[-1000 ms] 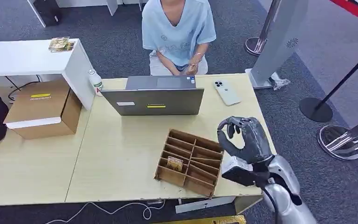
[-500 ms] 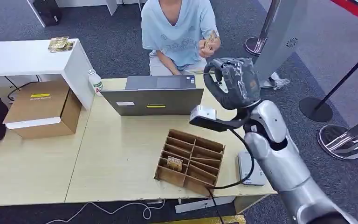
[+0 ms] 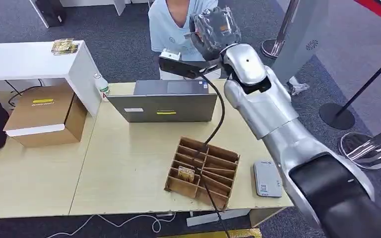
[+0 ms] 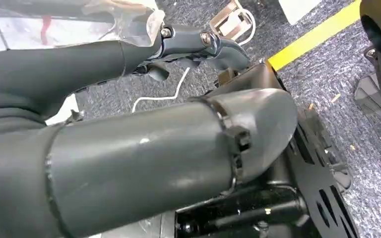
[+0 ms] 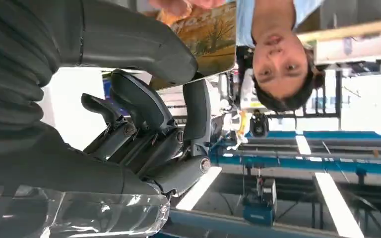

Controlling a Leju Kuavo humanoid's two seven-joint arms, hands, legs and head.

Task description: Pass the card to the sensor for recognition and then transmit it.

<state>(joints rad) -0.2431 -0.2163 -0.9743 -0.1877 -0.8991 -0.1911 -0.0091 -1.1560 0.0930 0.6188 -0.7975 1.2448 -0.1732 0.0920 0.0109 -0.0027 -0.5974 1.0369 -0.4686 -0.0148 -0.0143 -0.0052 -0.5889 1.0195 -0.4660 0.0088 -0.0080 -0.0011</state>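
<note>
Reaching up and forward with the right hand point(image 3: 213, 29), past the far edge of the table point(image 3: 124, 163) and above the open laptop point(image 3: 166, 101), right in front of the person point(image 3: 171, 25) seated behind it. Pinching the card point(image 5: 206, 37) between the thick thumb and a dark finger point(image 5: 196, 114) in the right wrist view, with the other fingers curled in beside it. Also touching that card at its far edge: the person's hand point(image 5: 178, 5) (whether gripping it or merely meeting it, cannot tell). Well apart from all this, near the table's front right corner: the sensor point(image 3: 267, 178), a flat grey box lying just beside the wooden divider tray point(image 3: 203, 171). Standing in one of the tray's front left slots: a second card point(image 3: 186, 173). Over on the left side: a cardboard box point(image 3: 44, 116), and behind it a bottle point(image 3: 100, 85) upright against a white counter. Hanging low over the grey carpeted floor point(image 4: 327, 64) in the left wrist view: the left hand point(image 4: 129, 99), thumb thick across the frame, dark fingers point(image 4: 198, 42) stretched out beyond it and bent at the tips. Nothing seen in its grasp, and the hand is spread open.
</note>
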